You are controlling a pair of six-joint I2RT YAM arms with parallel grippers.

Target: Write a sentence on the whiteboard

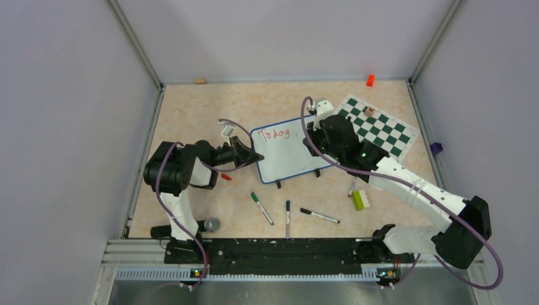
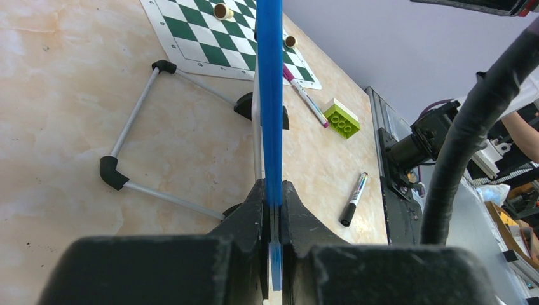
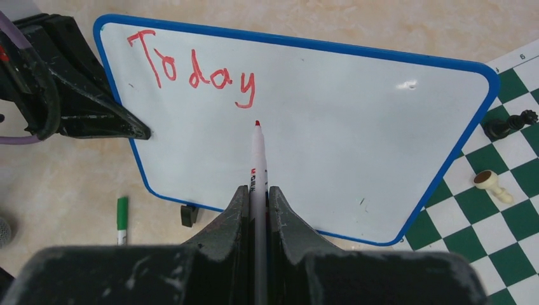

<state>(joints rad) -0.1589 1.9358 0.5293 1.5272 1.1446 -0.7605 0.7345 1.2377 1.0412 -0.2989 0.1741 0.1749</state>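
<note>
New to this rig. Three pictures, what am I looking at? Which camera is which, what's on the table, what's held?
Two robot arms are bolted at the near edge of a table. The overhead picture looks down from above and behind them. The other two come from cameras on each wrist, looking along that arm's own fingers. The left gripper is clamped on the blue frame of a small whiteboard. The right gripper holds a red marker, its tip just below the word "Today", the only writing so far. Also on the table: a chess mat, several loose markers, a lime brick.
</note>
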